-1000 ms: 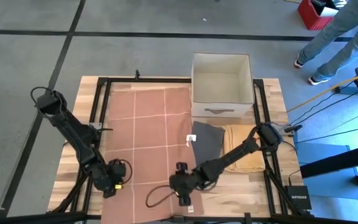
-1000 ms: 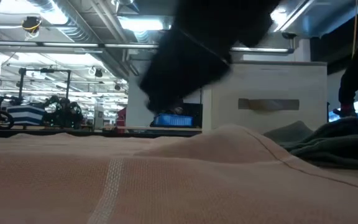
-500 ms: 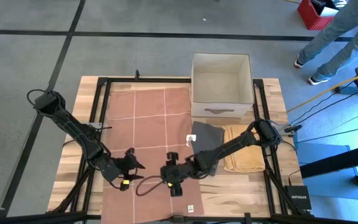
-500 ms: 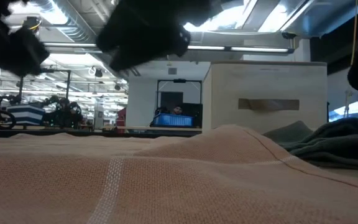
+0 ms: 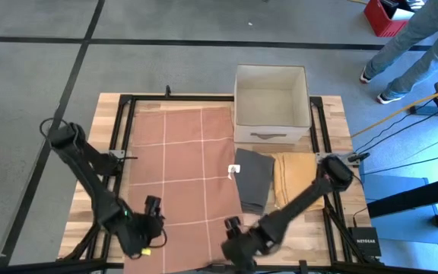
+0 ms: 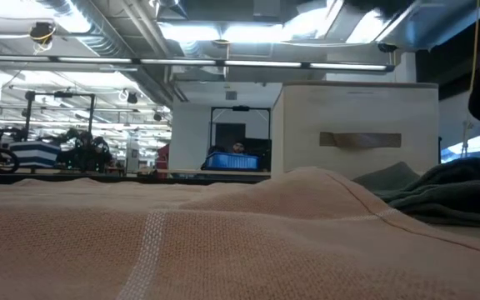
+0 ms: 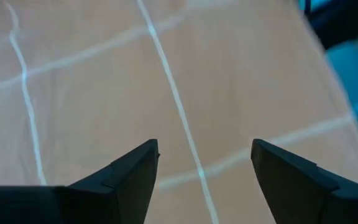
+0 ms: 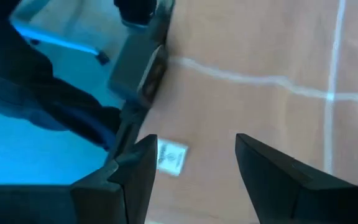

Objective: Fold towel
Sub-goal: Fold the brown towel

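A salmon towel [image 5: 179, 179] with white grid lines lies spread flat on the table; the low view shows it [image 6: 223, 242] with a soft hump in the middle. My left gripper [image 5: 153, 218] hovers open over the towel's near-left corner, above the cloth [image 7: 204, 149]. My right gripper [image 5: 232, 234] hovers open over the near-right corner [image 8: 194, 143], close to the towel's edge and a small white label [image 8: 171, 157]. Neither gripper appears in the low view.
A white open box [image 5: 271, 103] stands at the table's far right. A folded grey towel [image 5: 253, 179] and a folded tan towel [image 5: 295, 179] lie right of the spread towel. A person's legs [image 5: 413, 38] stand beyond the far-right corner. Black frame rails [image 5: 120, 129] border the tabletop.
Both grippers swung inward over the towel's near part, then drew back toward the near edge. The right one ends nearer the near-right corner. Both arms have left the low view. The towel lies as before.
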Robot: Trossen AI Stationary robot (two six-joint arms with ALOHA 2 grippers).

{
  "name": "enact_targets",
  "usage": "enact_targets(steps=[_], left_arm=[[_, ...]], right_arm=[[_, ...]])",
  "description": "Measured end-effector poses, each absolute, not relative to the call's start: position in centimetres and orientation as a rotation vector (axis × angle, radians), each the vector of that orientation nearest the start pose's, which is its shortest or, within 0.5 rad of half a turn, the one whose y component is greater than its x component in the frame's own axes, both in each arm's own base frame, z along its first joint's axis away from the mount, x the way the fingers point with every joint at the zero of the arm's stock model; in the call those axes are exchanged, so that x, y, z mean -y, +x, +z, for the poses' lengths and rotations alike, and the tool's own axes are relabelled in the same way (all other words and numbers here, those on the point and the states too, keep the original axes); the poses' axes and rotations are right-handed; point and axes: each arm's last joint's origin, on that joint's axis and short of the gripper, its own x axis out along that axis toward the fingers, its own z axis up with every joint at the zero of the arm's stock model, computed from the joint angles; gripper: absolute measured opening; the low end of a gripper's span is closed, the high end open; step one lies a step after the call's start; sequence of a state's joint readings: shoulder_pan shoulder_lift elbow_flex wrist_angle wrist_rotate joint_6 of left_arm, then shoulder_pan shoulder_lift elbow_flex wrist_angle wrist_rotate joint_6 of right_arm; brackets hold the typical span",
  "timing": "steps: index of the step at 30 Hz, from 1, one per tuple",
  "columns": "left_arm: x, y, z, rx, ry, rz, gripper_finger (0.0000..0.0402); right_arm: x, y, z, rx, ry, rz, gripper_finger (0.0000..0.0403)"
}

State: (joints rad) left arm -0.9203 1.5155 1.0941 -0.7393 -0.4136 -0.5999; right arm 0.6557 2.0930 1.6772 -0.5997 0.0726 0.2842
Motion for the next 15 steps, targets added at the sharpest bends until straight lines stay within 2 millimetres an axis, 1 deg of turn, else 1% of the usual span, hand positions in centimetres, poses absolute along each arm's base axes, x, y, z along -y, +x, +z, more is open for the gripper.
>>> enact_targets(steps=[2, 4, 9, 12, 15], left_arm=[[23.9, 18.3, 23.1, -1.052, 0.219, -0.127, 0.025], [25.4, 18.1, 22.9, -1.099, 0.226, -0.099, 0.025], [29.4, 17.6, 22.1, -1.13, 0.148, -0.072, 0.025], [31.7, 17.0, 21.2, -1.158, 0.098, -0.061, 0.025], [33.8, 16.4, 20.2, -1.198, 0.047, -0.055, 0.025]], right_arm=[[-28.7, 34.7, 20.5, -1.015, -0.154, 0.371, 0.0221], [-29.9, 33.6, 20.5, -0.995, -0.176, 0.35, 0.0221], [-32.5, 31.3, 19.8, -0.969, -0.213, 0.331, 0.0221], [-33.5, 30.4, 19.2, -0.959, -0.25, 0.321, 0.0221], [-33.7, 29.9, 18.8, -0.968, -0.264, 0.28, 0.0221]])
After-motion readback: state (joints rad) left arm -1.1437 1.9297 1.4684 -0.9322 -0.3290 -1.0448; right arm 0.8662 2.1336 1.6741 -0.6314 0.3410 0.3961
